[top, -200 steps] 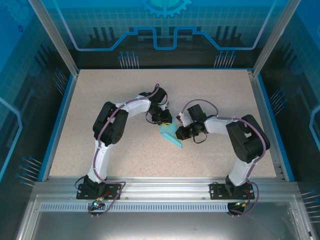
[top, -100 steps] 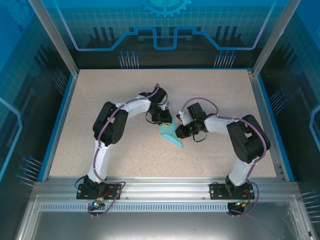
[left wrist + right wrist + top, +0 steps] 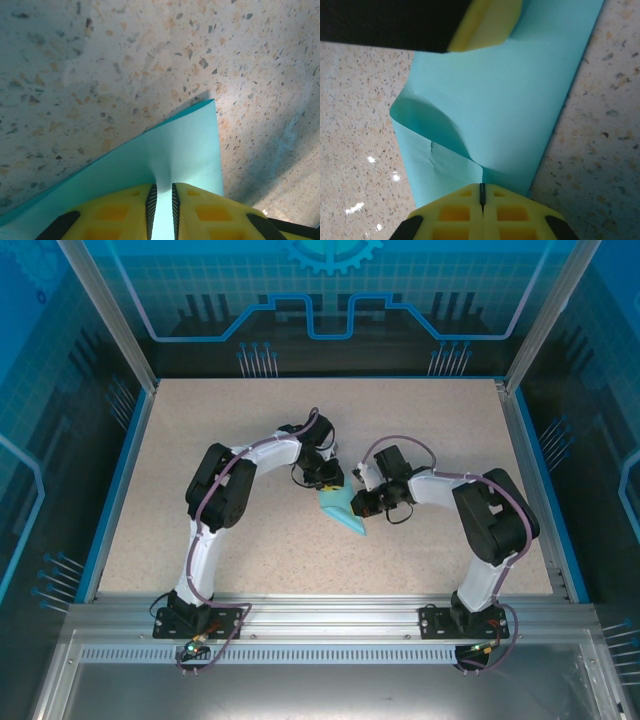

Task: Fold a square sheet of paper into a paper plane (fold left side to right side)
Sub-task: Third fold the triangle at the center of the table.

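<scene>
The square sheet of paper [image 3: 342,512], light blue and already creased into a narrower pointed shape, is seen lying near the middle of the table [image 3: 230,430], with its tip directed toward the near right. In the right wrist view a loose flap of the sheet [image 3: 427,117] is seen bulging up from the layer below, and small wrinkles are visible beside the crease.

The sheet's far end lies under the partly open left gripper [image 3: 326,480]. In the left wrist view the paper [image 3: 185,150] is seen passing between the 2 yellow fingers [image 3: 120,210], which are partly open with a small gap between them. The sheet's right edge is clamped by the right gripper [image 3: 360,502], whose pads [image 3: 455,212] are pressed fully together where a fold line runs into them.

From above, the far part of the sheet is hidden by the 2 gripper heads, which are placed just beside each other. In the right wrist view 1 upper corner of the paper is covered by a finger of the left gripper.

The speckled beige tabletop is bordered by a blue rim [image 3: 118,490], and an aluminium rail [image 3: 330,612] carrying both arm bases is seen along the near edge.
</scene>
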You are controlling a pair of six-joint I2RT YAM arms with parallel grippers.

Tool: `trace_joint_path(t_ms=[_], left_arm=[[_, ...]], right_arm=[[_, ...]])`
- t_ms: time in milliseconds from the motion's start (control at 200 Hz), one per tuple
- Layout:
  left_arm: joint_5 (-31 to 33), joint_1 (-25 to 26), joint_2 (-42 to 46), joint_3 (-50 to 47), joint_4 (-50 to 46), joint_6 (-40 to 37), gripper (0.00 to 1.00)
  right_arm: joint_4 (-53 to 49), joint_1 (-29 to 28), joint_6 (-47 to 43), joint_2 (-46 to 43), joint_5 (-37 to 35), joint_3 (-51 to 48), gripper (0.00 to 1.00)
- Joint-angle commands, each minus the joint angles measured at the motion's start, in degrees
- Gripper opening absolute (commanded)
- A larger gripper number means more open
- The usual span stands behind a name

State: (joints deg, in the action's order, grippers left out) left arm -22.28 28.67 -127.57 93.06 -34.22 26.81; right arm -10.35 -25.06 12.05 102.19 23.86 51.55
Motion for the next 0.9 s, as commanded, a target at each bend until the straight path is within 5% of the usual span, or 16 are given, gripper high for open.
trace_joint_path(t_ms=[0, 480, 895], left_arm=[[2.31, 0.22, -1.92, -2.18, -3.16, -1.14, 0.22], [2.29, -0.36, 7.67, -0.14, -3.99, -1.67, 0.32], [-4.91, 2.05, 19.28, -16.85, 7.37, 4.19, 0.25]], right_arm=[[-1.99, 0.87, 0.87, 2.12, -0.59, 1.08, 0.0], [-2.88, 0.85, 0.87, 3.11, -1.6, 0.57, 0.0], [-3.45, 0.27, 0.34, 2.92, -2.42, 0.83, 0.0]])
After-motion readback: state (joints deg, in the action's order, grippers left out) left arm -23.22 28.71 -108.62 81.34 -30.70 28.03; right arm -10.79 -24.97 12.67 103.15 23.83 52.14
